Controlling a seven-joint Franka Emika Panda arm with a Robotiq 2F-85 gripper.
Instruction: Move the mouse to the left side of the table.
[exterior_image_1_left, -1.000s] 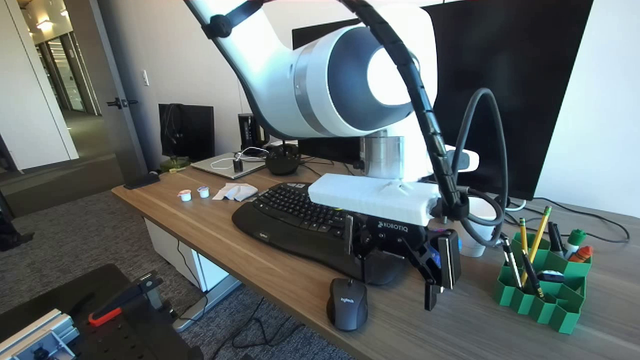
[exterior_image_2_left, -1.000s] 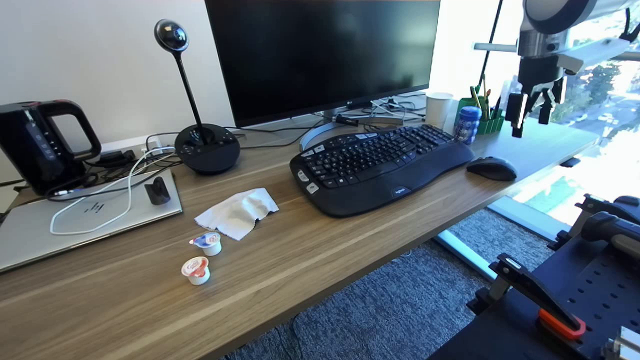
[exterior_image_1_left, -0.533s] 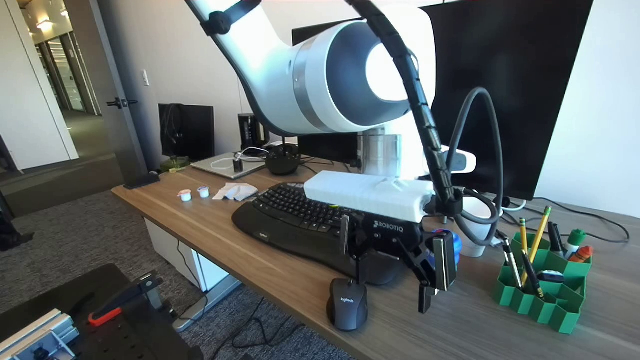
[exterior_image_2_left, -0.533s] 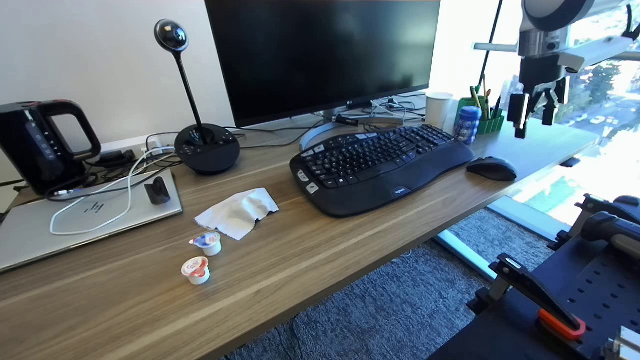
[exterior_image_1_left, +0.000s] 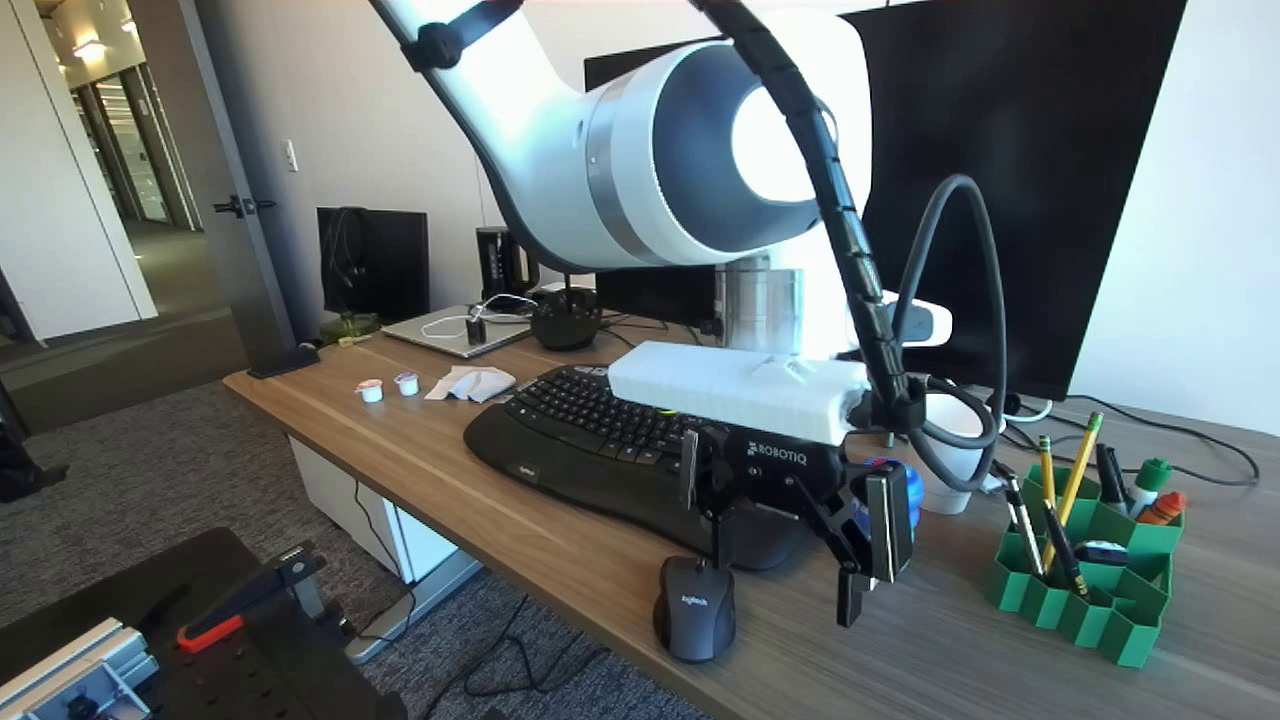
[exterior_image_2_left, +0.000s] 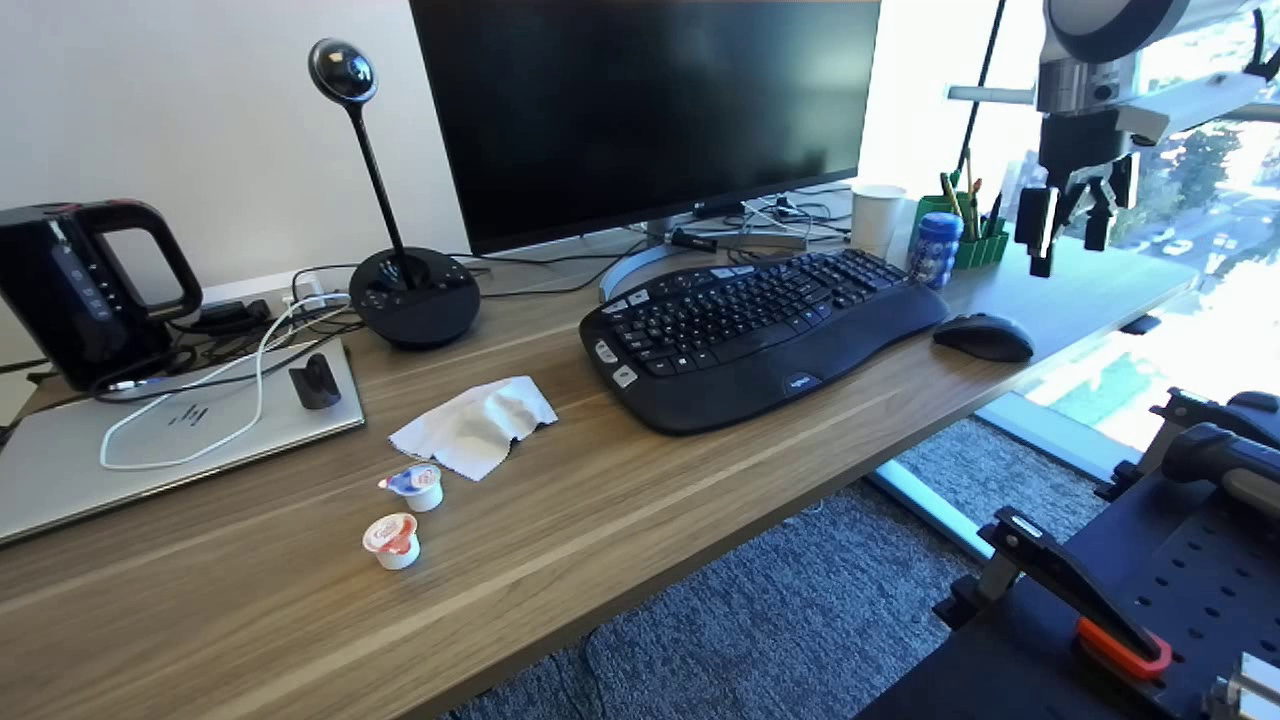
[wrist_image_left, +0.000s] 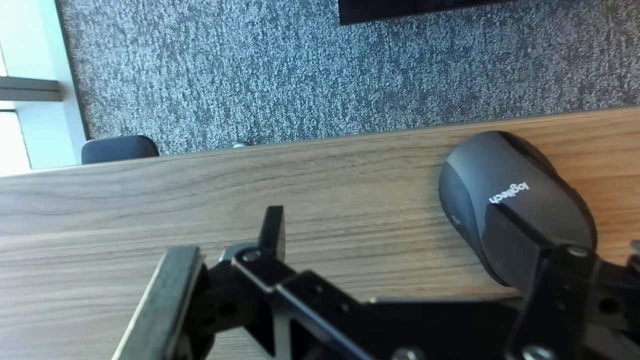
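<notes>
The dark grey mouse (exterior_image_1_left: 695, 615) lies flat near the front edge of the table (exterior_image_1_left: 430, 450), just beyond the keyboard's end. It also shows in an exterior view (exterior_image_2_left: 985, 338) and at the right of the wrist view (wrist_image_left: 492, 165). The table has a light brown wood-look top. My gripper (exterior_image_1_left: 786, 572) hangs above the table, open and empty, fingers pointing down. In the wrist view (wrist_image_left: 390, 220), one finger overlaps part of the mouse and the other is well to its left over bare wood. The gripper (exterior_image_2_left: 1068, 250) is above the mouse's level and apart from it.
A wide black keyboard (exterior_image_2_left: 740, 340) lies beside the mouse. A blue can (exterior_image_2_left: 936, 248), white cup (exterior_image_2_left: 877, 218) and green pen holder (exterior_image_1_left: 1090, 575) stand near the gripper. A cloth (exterior_image_2_left: 478, 420), two creamer cups (exterior_image_2_left: 395, 540), a laptop (exterior_image_2_left: 190, 430) and kettle (exterior_image_2_left: 85, 290) are farther along.
Compared with a second ago, my gripper has shifted slightly, a little toward the mouse's side. Over the last half second it is still. The mouse has not moved.
</notes>
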